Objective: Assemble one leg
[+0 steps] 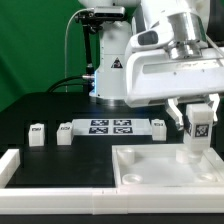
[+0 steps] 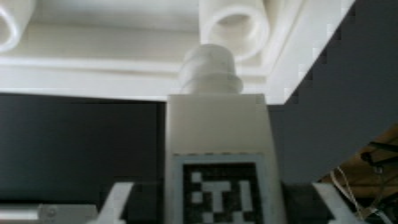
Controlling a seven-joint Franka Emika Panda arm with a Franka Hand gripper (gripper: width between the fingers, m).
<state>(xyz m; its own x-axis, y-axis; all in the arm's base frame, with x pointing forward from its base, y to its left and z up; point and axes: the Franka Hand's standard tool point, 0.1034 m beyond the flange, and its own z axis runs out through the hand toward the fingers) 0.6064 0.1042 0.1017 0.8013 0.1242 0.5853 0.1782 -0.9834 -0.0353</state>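
Gripper [image 1: 198,130] is clamped on the leg [image 1: 199,122]. Jaws are at a middling width, one finger on each flat side, tag facing out. The leg hangs upright over the white panel [image 1: 150,170], at its corner toward the exterior view's right.

Wrist view: the leg sits between the fingers [image 2: 118,205], with its stepped round stub [image 2: 212,65] aimed at a round corner socket [image 2: 240,22]. Can't tell if the stub touches the rim or is just short of it.

A few spare legs [image 1: 37,133] lie on the black table [image 1: 40,105], well apart from the panel, beside the marker board [image 1: 110,127].

Handling, my read: small rigid plastic block, light, won't deform. Its faces are smooth, so it can twist in the pads once the stub binds. Flat sides at mid-body are the right hold, since that leaves the stub free and keeps the axis in line with the socket. The stub is likely the weak point, so no side load on it.
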